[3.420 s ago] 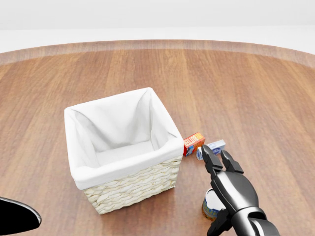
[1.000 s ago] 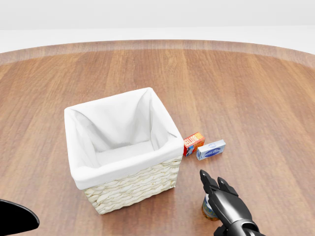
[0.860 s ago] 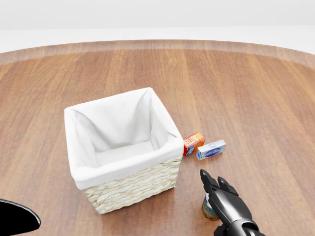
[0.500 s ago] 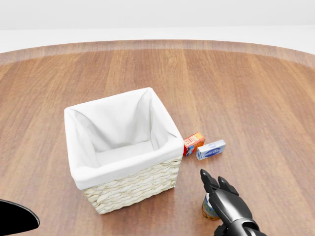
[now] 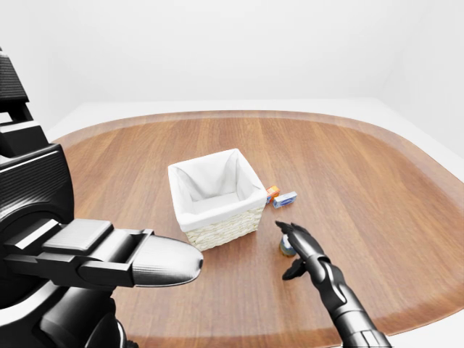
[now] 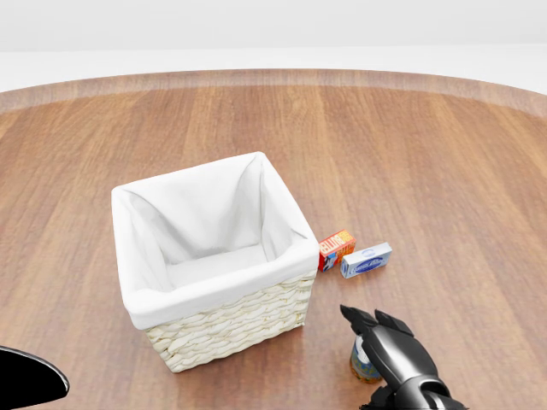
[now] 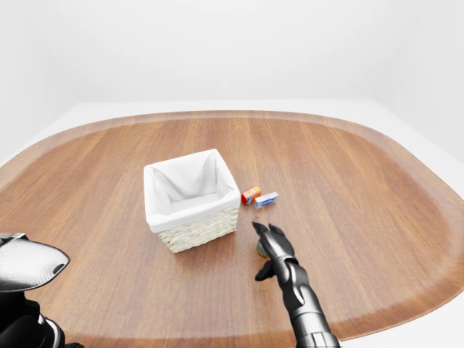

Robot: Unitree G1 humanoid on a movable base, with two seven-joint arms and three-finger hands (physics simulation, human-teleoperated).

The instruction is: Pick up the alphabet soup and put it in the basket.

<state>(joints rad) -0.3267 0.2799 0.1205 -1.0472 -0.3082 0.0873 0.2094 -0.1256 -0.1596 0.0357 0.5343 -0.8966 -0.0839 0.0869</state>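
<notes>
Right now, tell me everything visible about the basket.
The basket is square, woven of pale wicker, lined with white cloth folded over its rim. It stands upright on the wooden table, open and empty. An orange box lies close by its right corner in the head view; contact is unclear. Neither hand touches it.

The alphabet soup point(image 6: 364, 365) is a small can standing upright on the wooden table, at about five o'clock from the basket point(image 6: 224, 320) in the head view; only its lower left side shows, a yellow and blue label with a pale top edge. The basket is square, pale woven wicker with a white cloth liner folded over its rim, open upward, nothing inside
</notes>
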